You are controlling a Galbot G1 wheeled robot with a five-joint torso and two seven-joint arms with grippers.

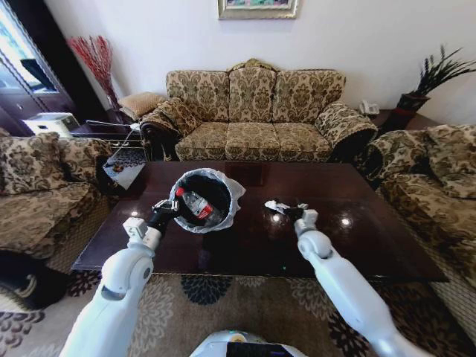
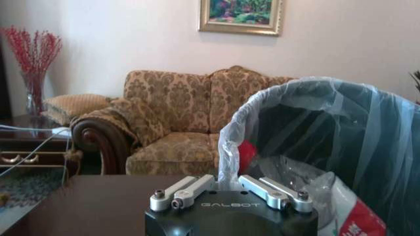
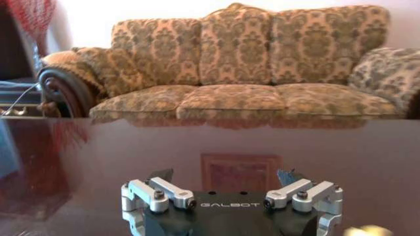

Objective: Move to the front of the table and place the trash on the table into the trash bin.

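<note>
Head view had both arms stretched forward over the table. Left gripper sat at the near-left rim of the bin, which was tipped toward me on the tabletop, mouth facing the camera. Left wrist view put its fingers pinched on the liner at the rim. I saw a clear bottle with a red cap lying inside the black bin, white liner folded over the edge. Right gripper was low over the table centre, beside a crumpled wrapper. Right wrist view showed its fingers spread, nothing between them, glossy dark wood underneath reflecting the sofa.
</note>
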